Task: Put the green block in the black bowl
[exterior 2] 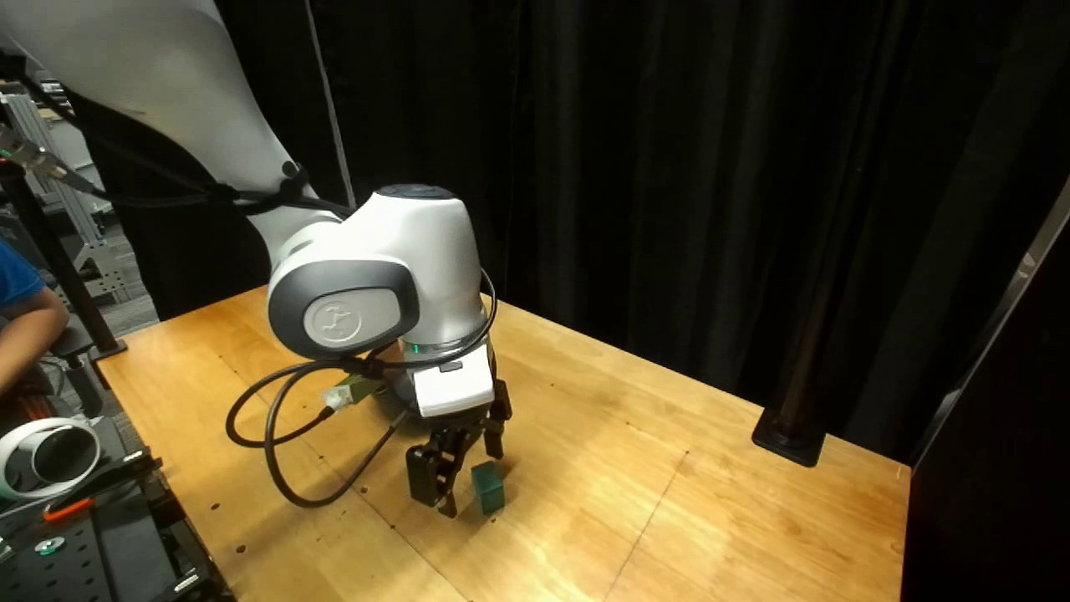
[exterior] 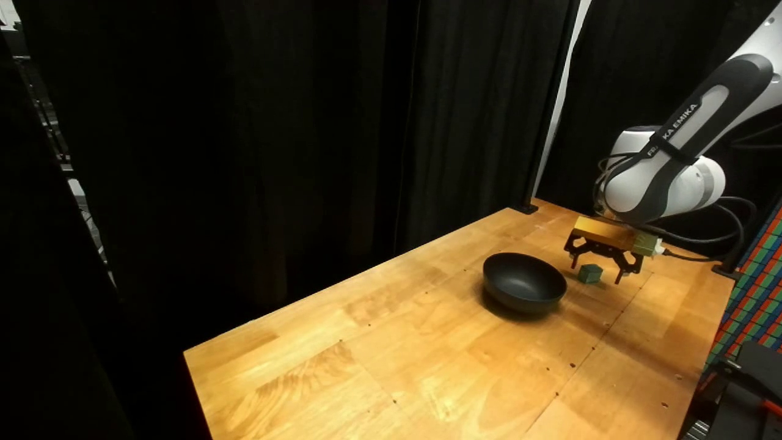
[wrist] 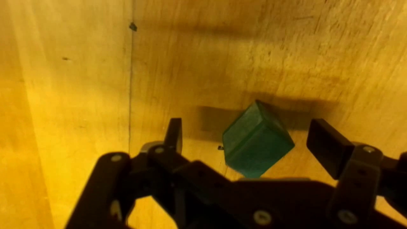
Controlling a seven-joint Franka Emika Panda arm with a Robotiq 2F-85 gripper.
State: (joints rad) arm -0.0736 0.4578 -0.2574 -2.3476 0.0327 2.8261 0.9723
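The small green block (exterior: 590,274) sits on the wooden table near the black bowl (exterior: 524,282). The block also shows in an exterior view (exterior 2: 488,489) and in the wrist view (wrist: 259,143), where it is turned cornerwise to the fingers. My gripper (exterior: 596,271) is open, low over the table around the block. In the wrist view my gripper (wrist: 251,140) has one finger on each side of the block, with gaps on both sides. The bowl is round, upright and looks empty. It is out of the wrist view and mostly hidden behind the arm in an exterior view.
The wooden table (exterior: 391,373) has black curtains (exterior: 317,153) along its far side. A black post base (exterior 2: 790,439) stands at the table's edge. A side bench (exterior 2: 92,543) holds a white ring-shaped part (exterior 2: 46,456). A person's arm (exterior 2: 29,326) shows beyond it.
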